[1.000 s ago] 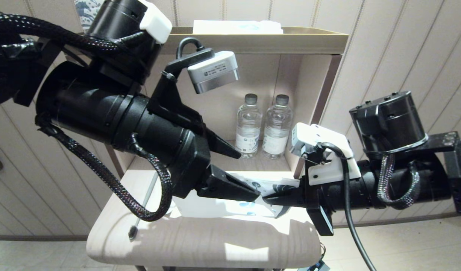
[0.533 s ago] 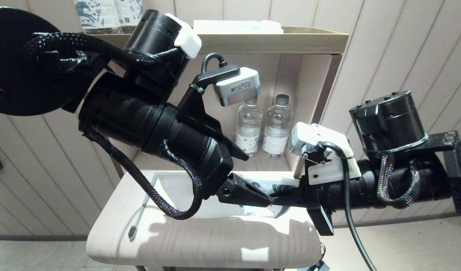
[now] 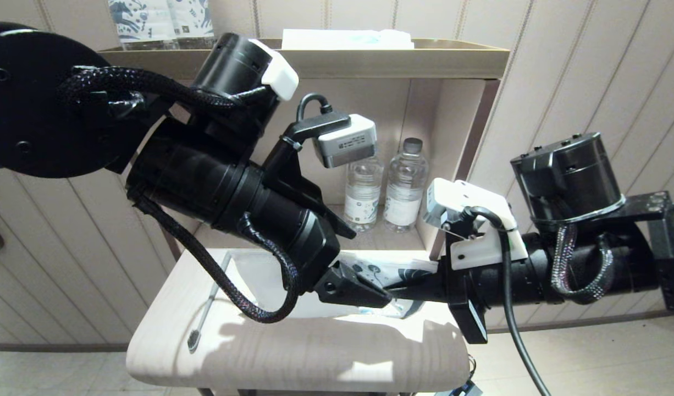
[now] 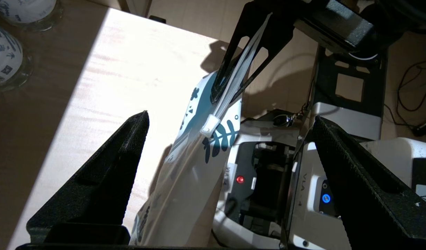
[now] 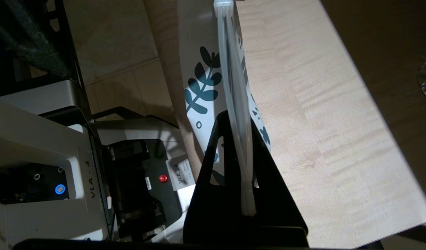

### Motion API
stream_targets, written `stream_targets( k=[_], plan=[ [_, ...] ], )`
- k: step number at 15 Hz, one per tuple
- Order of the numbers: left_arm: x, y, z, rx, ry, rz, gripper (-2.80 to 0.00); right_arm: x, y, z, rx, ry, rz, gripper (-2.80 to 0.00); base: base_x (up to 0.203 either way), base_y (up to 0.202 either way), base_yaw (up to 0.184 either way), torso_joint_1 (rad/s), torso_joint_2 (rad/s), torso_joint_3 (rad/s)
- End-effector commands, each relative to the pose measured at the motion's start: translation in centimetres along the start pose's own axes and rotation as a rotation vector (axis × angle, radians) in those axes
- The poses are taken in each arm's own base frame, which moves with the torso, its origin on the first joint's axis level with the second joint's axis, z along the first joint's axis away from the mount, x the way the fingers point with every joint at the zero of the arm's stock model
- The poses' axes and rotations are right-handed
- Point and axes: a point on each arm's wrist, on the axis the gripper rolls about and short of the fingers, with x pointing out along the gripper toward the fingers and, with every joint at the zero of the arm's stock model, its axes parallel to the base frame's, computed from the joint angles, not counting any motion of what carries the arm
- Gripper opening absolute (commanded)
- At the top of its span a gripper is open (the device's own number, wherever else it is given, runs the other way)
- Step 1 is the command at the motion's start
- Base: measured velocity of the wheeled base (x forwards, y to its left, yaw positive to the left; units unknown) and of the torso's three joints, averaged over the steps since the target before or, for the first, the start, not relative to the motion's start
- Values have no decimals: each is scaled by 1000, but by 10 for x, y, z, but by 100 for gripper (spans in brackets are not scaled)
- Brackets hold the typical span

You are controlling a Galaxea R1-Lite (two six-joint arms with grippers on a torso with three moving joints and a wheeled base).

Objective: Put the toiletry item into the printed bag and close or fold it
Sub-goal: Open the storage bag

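Right hand [image 5: 246, 194] clamped on the zip edge of the printed bag [image 4: 195, 156], held just above the desk [image 3: 293, 352]; left hand [image 4: 230, 180] spread wide around it, gripping nothing; toothbrush [image 3: 205, 313] outside, left of the bag, on the desk.

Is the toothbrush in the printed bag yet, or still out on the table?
Out. The toothbrush lies bare on the table, left of the printed bag, which the right gripper pinches by its zip edge.
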Motion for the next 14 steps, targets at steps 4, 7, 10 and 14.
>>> stream_targets(
  k=[4, 7, 10, 14],
  plan=[
    [5, 2, -2, -6, 14, -2, 0, 2, 0, -1, 0, 4, 6, -280, 0, 0, 0, 0, 0, 0],
    [3, 1, -2, -2, 11, -1, 0, 3, -1, -1, -1, 2, 6, -280, 0, 0, 0, 0, 0, 0],
    [2, 1, -2, -1, 10, 1, -280, 2, -1, 0, -4, -3, 5, -280, 0, 0, 0, 0, 0, 0],
    [2, 0, -2, 11, 10, -2, -280, 1, 0, -1, -14, -3, 5, -280, 0, 0, 0, 0, 0, 0]
  ],
)
